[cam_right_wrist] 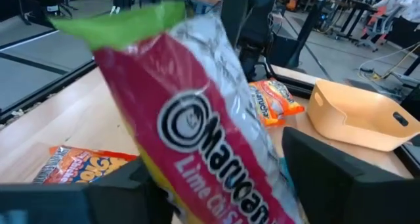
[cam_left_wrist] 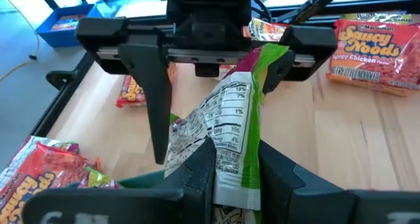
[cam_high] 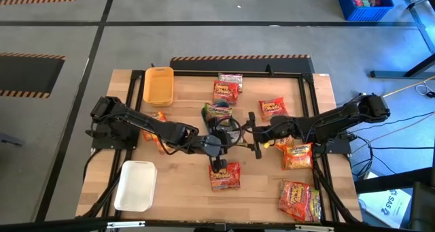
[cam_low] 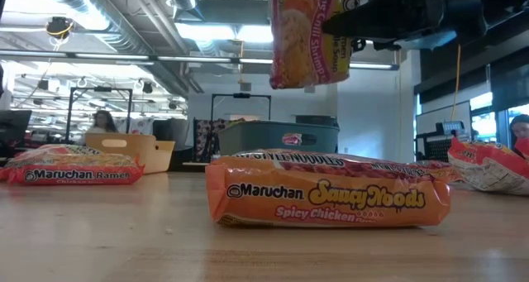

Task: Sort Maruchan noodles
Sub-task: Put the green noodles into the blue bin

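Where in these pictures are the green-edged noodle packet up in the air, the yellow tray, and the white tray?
green-edged packet (cam_left_wrist: 230,129), left wrist view, on its nutrition-label back.
yellow tray (cam_high: 158,86), high view, on its inner floor.
white tray (cam_high: 135,186), high view, on its bare middle.

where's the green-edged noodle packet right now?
Mid-table, off the wood: the green-edged packet hangs pinched in the left gripper, with the right gripper facing it, above the orange packet in the high view.

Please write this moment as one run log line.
left end effector: shut on green-edged packet, raised mid-table | right end effector: open around same packet | yellow tray: no packet seen inside
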